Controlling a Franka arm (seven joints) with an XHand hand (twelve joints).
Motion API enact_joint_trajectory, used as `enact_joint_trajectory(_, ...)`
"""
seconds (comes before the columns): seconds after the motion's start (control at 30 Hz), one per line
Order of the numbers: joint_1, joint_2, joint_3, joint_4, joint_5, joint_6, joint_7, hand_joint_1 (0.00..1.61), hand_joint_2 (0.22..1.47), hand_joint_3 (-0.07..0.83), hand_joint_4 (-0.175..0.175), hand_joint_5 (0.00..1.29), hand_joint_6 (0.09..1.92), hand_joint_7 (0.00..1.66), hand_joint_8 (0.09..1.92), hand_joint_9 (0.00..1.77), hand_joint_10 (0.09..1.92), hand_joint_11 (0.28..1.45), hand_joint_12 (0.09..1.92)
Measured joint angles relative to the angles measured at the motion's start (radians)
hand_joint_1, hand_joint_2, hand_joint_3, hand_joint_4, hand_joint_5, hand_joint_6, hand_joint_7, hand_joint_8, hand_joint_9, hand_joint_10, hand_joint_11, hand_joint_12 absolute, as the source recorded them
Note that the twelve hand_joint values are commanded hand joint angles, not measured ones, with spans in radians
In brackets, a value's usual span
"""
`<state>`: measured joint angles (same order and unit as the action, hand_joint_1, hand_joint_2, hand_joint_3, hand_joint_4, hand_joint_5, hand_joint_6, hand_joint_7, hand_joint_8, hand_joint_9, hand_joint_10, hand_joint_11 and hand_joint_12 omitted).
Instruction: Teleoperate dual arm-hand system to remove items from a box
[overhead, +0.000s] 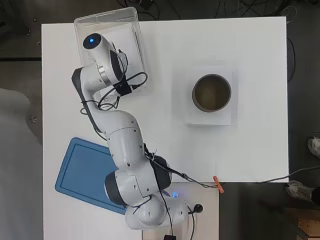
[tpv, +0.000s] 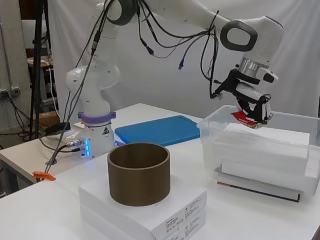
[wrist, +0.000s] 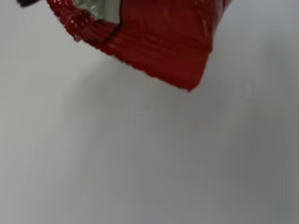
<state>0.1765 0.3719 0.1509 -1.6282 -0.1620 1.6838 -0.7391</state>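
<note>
A clear plastic box stands at the table's far right in the side view, and at the top left in the overhead view. A white block fills its inside. My hand hangs just above the box's middle, its dark fingers curled round a small red packet. The wrist view shows the red packet, with a silver patch, lifted off the white surface below it. From overhead the arm hides both the hand and the packet.
A brown open cylinder stands on a flat white carton in the middle of the table. A blue board lies near the arm's base. An orange clamp sits on the table's edge.
</note>
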Motion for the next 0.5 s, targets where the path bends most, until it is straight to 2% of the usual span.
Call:
enact_joint_trajectory(0.07,-0.002,-0.058,-0.003,-0.055,0.017,0.056,-0.007,1.00,1.13,0.002,0.175,0.95,1.03,1.24,1.92,1.47,1.92,1.11,1.82)
enact_joint_trajectory(0.2,-0.021,-0.183,-0.009,-0.134,0.084,0.071,-0.041,0.99,1.14,0.002,0.175,0.93,1.06,1.12,1.92,1.36,1.92,1.05,1.80)
enact_joint_trajectory(0.27,-0.029,-0.287,-0.033,-0.210,0.102,0.080,-0.082,0.99,1.14,0.002,0.175,0.92,1.07,1.08,1.92,1.33,1.92,1.02,1.79)
enact_joint_trajectory(0.3,-0.039,-0.396,-0.057,-0.287,0.106,0.084,-0.108,0.99,1.14,0.002,0.175,0.92,1.08,1.07,1.92,1.32,1.92,1.01,1.79)
enact_joint_trajectory(0.33,-0.048,-0.491,-0.080,-0.353,0.107,0.087,-0.130,0.98,1.15,0.001,0.175,0.91,1.09,1.06,1.89,1.31,1.91,1.00,1.79)
enact_joint_trajectory(0.4,-0.071,-0.672,-0.131,-0.466,0.102,0.089,-0.167,0.98,1.16,0.001,0.175,0.90,1.11,1.05,1.70,1.30,1.81,0.96,1.75)
enact_joint_trajectory(0.5,-0.098,-0.853,-0.212,-0.560,0.076,0.098,-0.211,0.98,1.16,0.000,0.175,0.89,1.11,1.05,1.61,1.29,1.76,0.95,1.74)
